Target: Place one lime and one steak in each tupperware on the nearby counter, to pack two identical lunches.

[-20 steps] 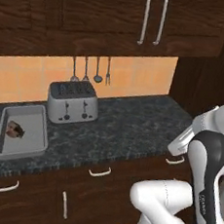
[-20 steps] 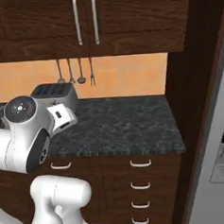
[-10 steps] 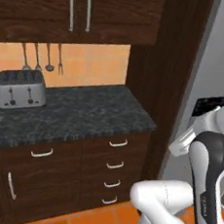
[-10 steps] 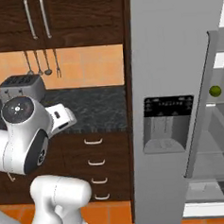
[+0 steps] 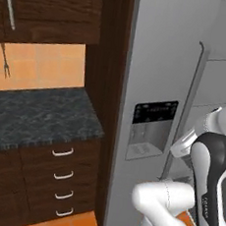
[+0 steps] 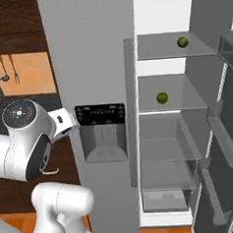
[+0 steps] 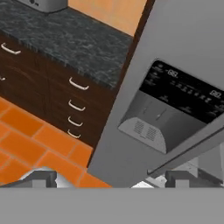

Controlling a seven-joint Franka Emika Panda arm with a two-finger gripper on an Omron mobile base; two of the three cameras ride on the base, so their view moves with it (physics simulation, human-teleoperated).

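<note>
So the gripper (image 7: 111, 179) has its fingers spread wide apart with nothing between them, and it's pointed at the fridge door (image 7: 183, 57) with its black dispenser panel (image 7: 181, 94). The counter (image 5: 36, 114) sits off to the left, butting up against a tall dark wood panel (image 5: 108, 85) beside the fridge, drawers (image 5: 61, 178) with silver handles underneath. In the right base view the fridge's other door hangs open, and there are two limes inside: one lime (image 6: 183, 42) on the top shelf, another lime (image 6: 162, 98) on the shelf below. Orange tile floor (image 7: 26, 144) down low.
</note>
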